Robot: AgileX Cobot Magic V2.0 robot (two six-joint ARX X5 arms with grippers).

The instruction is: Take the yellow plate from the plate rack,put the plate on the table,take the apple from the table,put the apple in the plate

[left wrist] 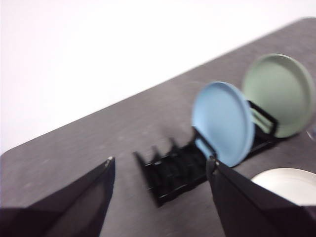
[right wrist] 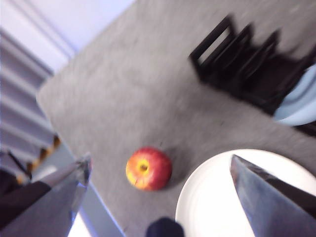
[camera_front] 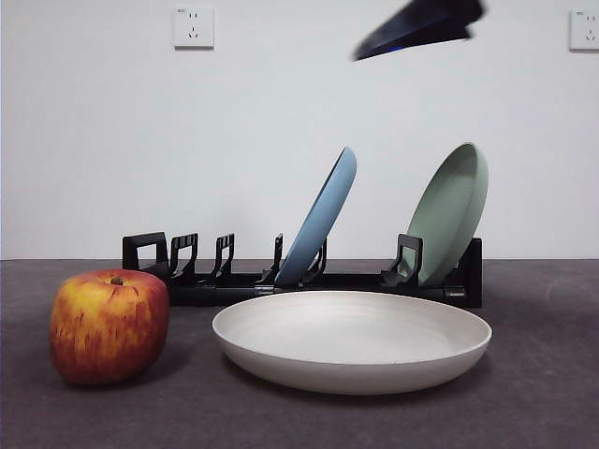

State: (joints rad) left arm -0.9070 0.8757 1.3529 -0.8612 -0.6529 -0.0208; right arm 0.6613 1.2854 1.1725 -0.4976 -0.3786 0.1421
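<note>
The yellow plate (camera_front: 352,339) is cream and lies flat on the table (camera_front: 547,398) in front of the plate rack (camera_front: 225,281). The apple (camera_front: 109,325) stands on the table to the plate's left, apart from it. My right gripper (right wrist: 160,158) is open and empty, high above the apple (right wrist: 148,169) and the plate's edge (right wrist: 212,197). My left gripper (left wrist: 162,159) is open and empty, high above the rack (left wrist: 173,173), with the plate's edge (left wrist: 291,185) to one side. A dark arm tip (camera_front: 421,26) shows at the top of the front view; which arm it is I cannot tell.
A blue plate (camera_front: 323,220) and a pale green plate (camera_front: 451,213) lean in the rack's slots. The rack's left slots and handle loop (camera_front: 145,251) hold nothing. A white wall with two sockets stands behind. The right wrist view shows the table's edge (right wrist: 98,197) near the apple.
</note>
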